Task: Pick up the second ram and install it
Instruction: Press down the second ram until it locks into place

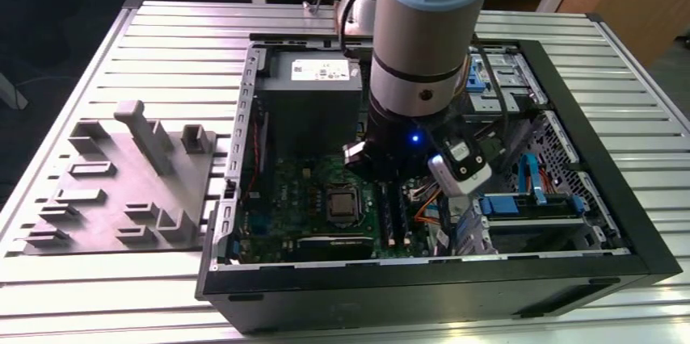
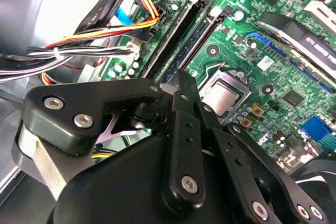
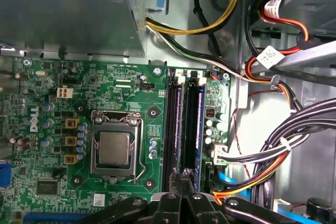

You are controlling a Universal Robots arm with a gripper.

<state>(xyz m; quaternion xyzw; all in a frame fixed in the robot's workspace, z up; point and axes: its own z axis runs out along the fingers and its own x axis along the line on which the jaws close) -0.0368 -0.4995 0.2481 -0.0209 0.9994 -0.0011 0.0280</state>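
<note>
The gripper hangs low inside an open computer case. Its two black fingers are drawn right together, tip against tip, and no gap shows between them. Nothing can be seen clamped in them.

Just under the fingertips lie the near ends of two long black memory slots, which run side by side away from the gripper. In both wrist views the tips sit in line with the slot on the processor side. A thin dark blue strip runs the length of that slot, and this looks to be the second ram, lying down in the slot rather than in the fingers. Whether it is fully seated cannot be told, and whether the tips touch it is hidden by the fingers.

Beside the slots, on the green motherboard, is the square metal processor in its socket, near the gripper. On the other side of the slots, bundles of black, orange, red and yellow cables cross the floor of the case.

Past the far end of the slots stands the grey power supply box.

In the exterior view the arm reaches down into the case, with a blue light glowing at its wrist. Well away from the gripper, at the exterior view's left, a grey moulded tray lies on the ribbed metal table.
</note>
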